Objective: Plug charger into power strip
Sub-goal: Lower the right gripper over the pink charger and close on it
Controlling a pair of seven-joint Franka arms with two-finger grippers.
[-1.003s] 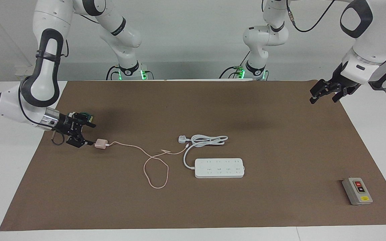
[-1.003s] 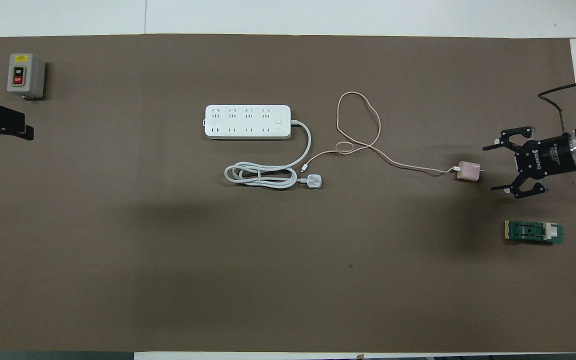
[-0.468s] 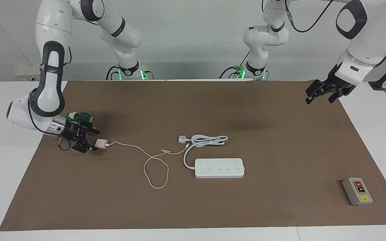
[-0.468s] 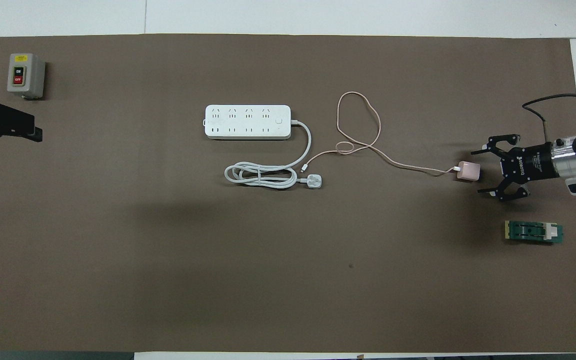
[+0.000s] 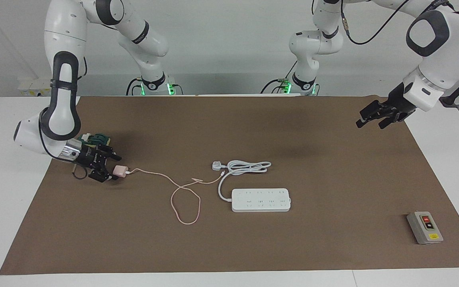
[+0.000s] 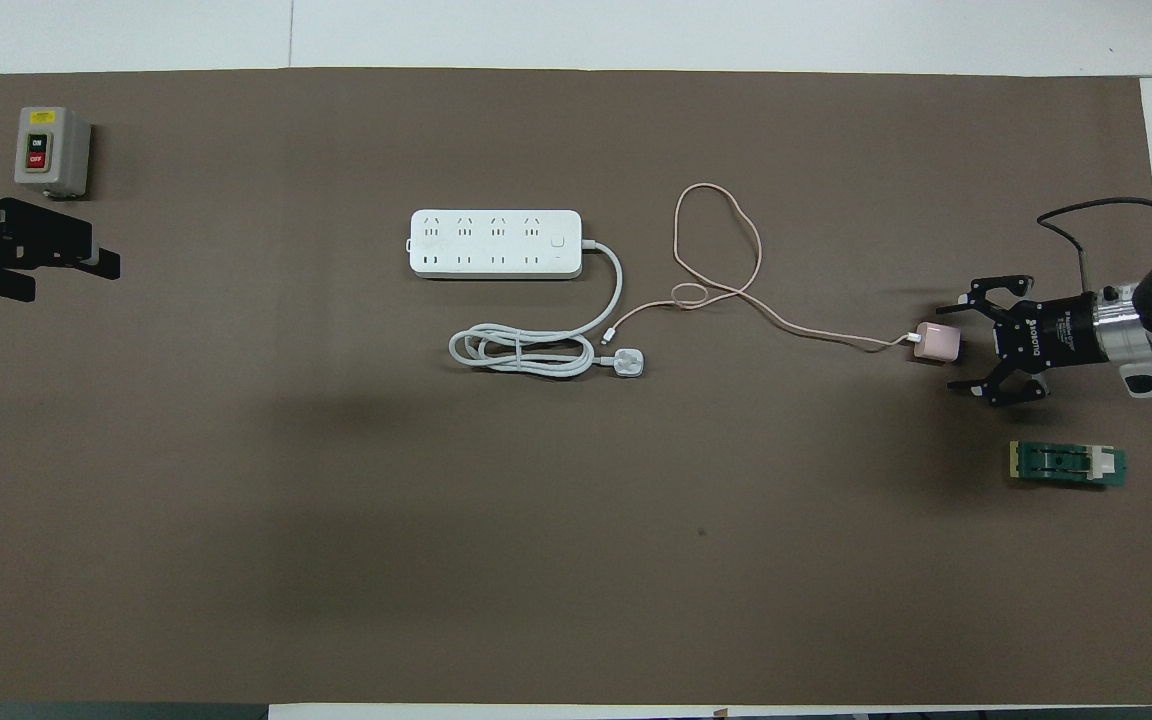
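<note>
The pale pink charger [image 5: 120, 171] lies on the brown mat toward the right arm's end of the table; it also shows in the overhead view [image 6: 936, 343]. Its thin pink cable [image 5: 185, 199] loops across the mat toward the power strip [image 5: 261, 200], a flat white bar lying mid-table, also seen in the overhead view [image 6: 494, 243]. My right gripper [image 5: 114, 168] is open and low at the mat, its fingers on either side of the charger's end [image 6: 948, 348]. My left gripper [image 5: 369, 119] is open, empty and raised over the mat's edge at the left arm's end [image 6: 86, 262].
The strip's thick white cord and three-pin plug [image 5: 216, 165] lie coiled beside the strip, nearer to the robots. A grey button box [image 5: 424, 227] stands at the left arm's end. A small green part [image 6: 1066, 464] lies beside my right gripper, nearer to the robots.
My right gripper has moved in on the charger until its open fingers flank it. My left gripper has moved a little over the mat toward the table's middle. The charger has not moved.
</note>
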